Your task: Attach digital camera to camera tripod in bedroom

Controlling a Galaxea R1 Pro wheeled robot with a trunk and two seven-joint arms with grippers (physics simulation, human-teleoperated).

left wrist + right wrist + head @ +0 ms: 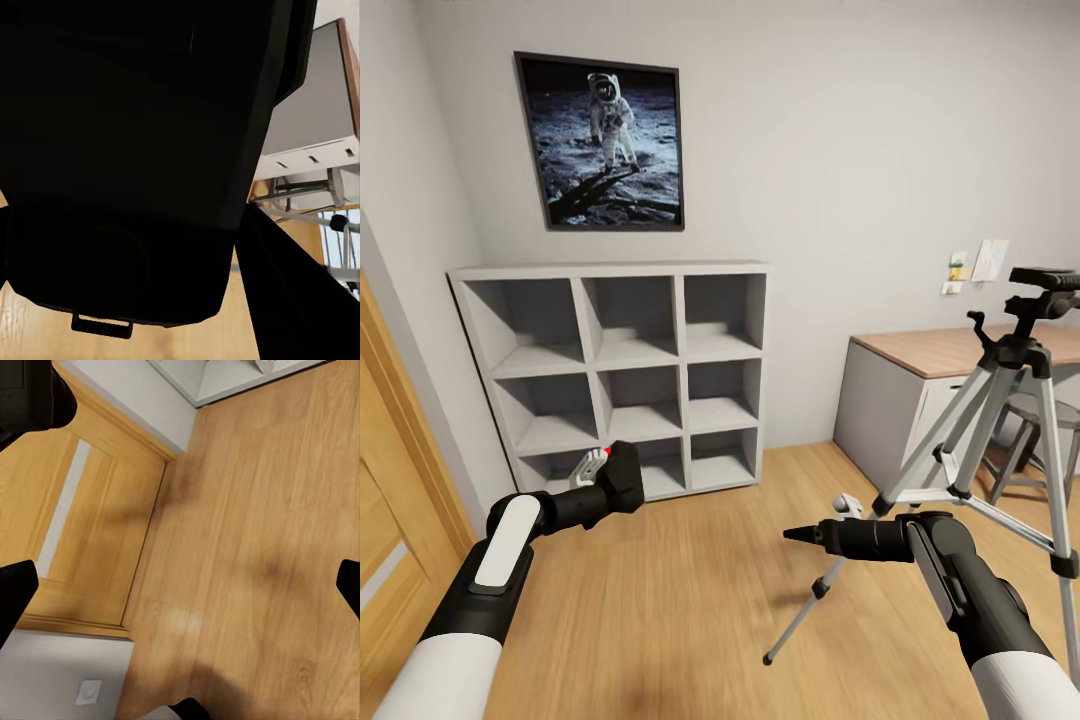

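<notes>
I see a light wood plank floor (690, 560), pale grey walls, a moon picture (603, 140) and a wood-topped bench (950, 350) at right. The grey cube shelf (625, 375) has bare compartments. My left fingers pinch the black camera (622, 472), held low before the shelf. The silver-legged tripod (1000, 420) stands at right beside the bench. Right fingers (800, 535): spread, pinching nothing.

I see the digital camera (622, 478), black with red button, lower left of frame, gripped in my left fingers (592, 462). Camera tripod (1000, 400) stands upright at right, silver legs spread on the wood floor.
</notes>
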